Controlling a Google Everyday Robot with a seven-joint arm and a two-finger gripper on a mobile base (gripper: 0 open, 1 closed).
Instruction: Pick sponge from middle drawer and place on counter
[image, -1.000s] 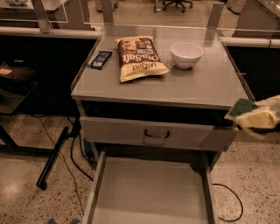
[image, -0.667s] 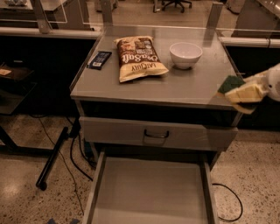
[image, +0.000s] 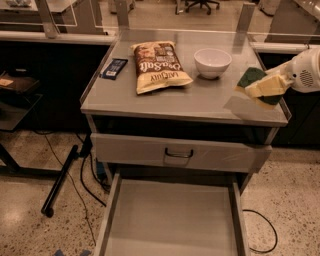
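Note:
The sponge, dark green on a yellow body, is held in my gripper just above the right edge of the counter. The gripper reaches in from the right and is shut on the sponge; its pale fingers cover part of it. The sponge does not touch the counter top. The middle drawer is pulled out at the bottom of the view, and its flat grey bottom is bare.
On the counter lie a chips bag, a white bowl just left of the sponge, and a dark blue flat packet at the left. A closed drawer front with a bar handle sits above the open drawer. Cables lie on the floor to the left.
My gripper has carried the sponge up and to the left, from beside the cabinet's right side to above the counter's right edge.

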